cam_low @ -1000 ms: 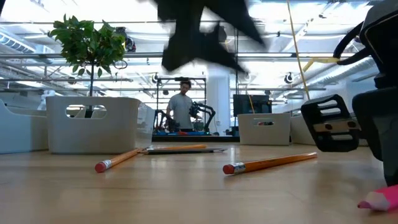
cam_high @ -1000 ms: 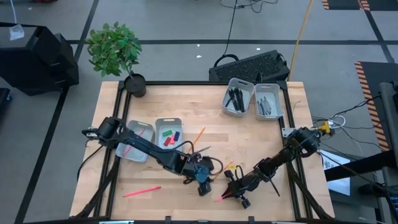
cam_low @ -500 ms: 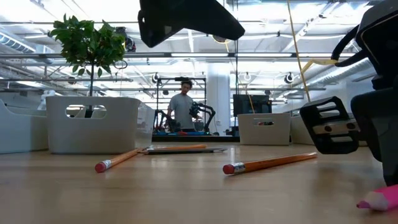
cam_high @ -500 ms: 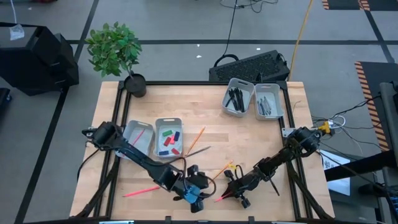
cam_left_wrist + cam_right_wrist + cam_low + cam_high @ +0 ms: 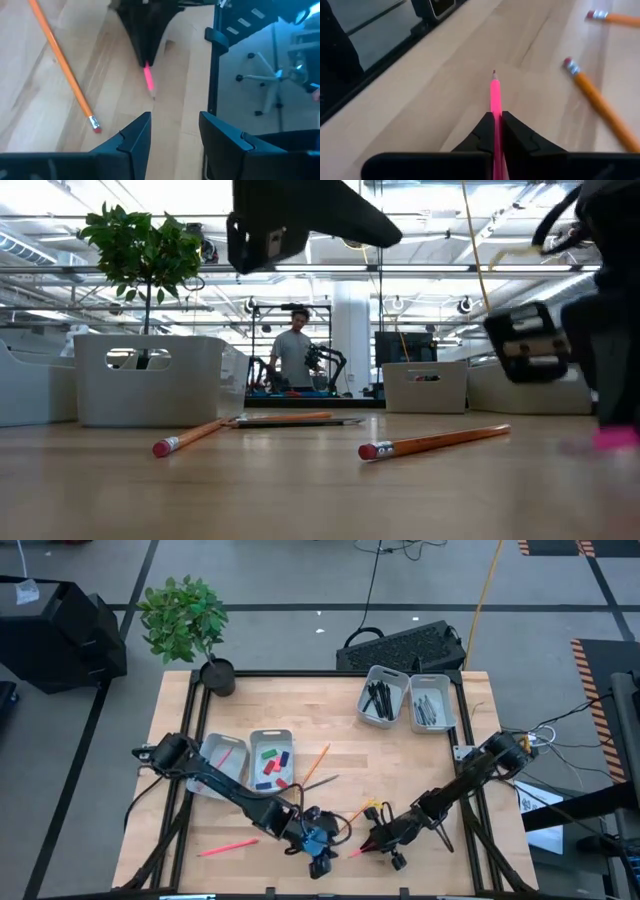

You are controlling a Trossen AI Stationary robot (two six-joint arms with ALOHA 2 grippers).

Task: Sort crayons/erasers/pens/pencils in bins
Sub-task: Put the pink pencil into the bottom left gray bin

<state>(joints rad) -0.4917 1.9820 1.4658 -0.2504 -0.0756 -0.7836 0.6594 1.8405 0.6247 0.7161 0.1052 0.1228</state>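
1. Pencils and the other items are placed relative to the left pair of bins (image 5: 247, 762): one pink pencil (image 5: 228, 847) lies on the table well in front of that pair.
2. Inside the pair, a pink stick lies in the left tray and coloured erasers (image 5: 272, 761) in the right one.
3. The left gripper (image 5: 318, 852) hangs in front and to the right of the pair, its jaws apart and holding nothing.
4. Orange pencils (image 5: 316, 762) lie just right of the pair.
5. The right gripper (image 5: 372, 845) is farther right, jaws clamped on a second pink pencil (image 5: 495, 100).
6. Black pens (image 5: 378, 698) fill a bin far behind, to the right.
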